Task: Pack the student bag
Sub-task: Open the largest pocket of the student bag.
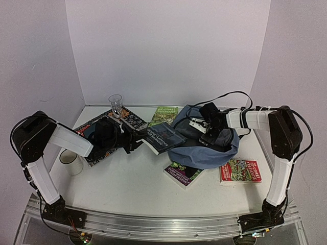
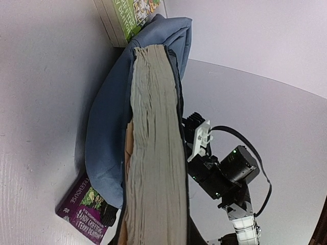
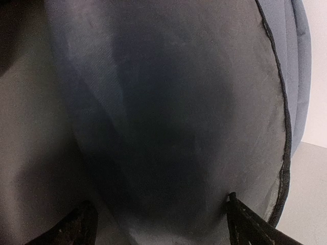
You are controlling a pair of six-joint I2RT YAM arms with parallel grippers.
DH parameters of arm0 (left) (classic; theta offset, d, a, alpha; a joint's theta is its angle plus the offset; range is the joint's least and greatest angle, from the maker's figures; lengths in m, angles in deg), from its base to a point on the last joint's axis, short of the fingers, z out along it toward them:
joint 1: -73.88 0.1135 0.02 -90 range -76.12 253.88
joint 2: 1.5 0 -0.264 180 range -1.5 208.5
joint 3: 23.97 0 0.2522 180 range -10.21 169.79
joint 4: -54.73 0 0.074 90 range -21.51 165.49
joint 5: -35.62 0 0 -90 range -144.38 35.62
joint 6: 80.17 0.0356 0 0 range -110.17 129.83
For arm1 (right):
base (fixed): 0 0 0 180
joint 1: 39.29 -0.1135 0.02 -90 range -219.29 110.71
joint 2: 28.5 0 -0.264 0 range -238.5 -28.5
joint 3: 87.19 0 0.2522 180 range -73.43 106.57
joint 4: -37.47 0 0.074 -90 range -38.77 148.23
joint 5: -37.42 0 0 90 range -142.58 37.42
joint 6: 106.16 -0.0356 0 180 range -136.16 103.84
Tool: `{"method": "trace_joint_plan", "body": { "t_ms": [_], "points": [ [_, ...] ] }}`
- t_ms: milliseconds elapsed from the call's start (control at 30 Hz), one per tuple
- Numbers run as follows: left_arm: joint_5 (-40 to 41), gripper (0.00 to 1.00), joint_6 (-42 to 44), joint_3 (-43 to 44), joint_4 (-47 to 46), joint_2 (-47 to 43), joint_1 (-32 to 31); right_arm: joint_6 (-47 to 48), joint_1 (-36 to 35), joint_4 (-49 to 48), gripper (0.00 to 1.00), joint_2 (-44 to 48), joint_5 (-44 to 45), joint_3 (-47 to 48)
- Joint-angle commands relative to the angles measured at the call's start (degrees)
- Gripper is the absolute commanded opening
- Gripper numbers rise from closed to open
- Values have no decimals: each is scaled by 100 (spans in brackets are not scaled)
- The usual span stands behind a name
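Left gripper (image 1: 134, 141) clamps a dark book (image 1: 162, 137) against the student bag (image 1: 204, 155)'s open left rim. Right gripper (image 3: 161, 222) stands spread wide inside.

The soft grey-blue fabric backpack (image 1: 204, 155) at centre right of the top view has a dark grey lining with a black piped edge. The dark navy paperback book (image 1: 162, 138) to its left carries pale lettering, and its page edges are greyish-beige. On the white table (image 1: 127, 189) lie a green-covered book (image 1: 164, 115), a purple-and-green book (image 1: 181, 174), a red-bordered book (image 1: 240, 170) and a black-and-white patterned placemat (image 1: 130, 121).
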Motion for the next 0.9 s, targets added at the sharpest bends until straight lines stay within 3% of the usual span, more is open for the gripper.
{"method": "trace_joint_plan", "body": {
  "t_ms": [0, 233, 500, 867],
  "points": [
    [-351, 0, 41, 305, -401, -482, -14, 107, -113, -143, 75, -123, 375, 100],
    [-558, 0, 41, 566, -195, -515, -34, -190, -284, -16, 26, 339, -101, 298],
    [-811, 0, -62, 986, -9, -370, -107, -1089, -402, 403, 2, 806, -530, 814],
    [-1018, 0, -189, 1328, 110, -248, -170, -2664, -471, 645, 0, 880, -511, 1486]
  ]
}}
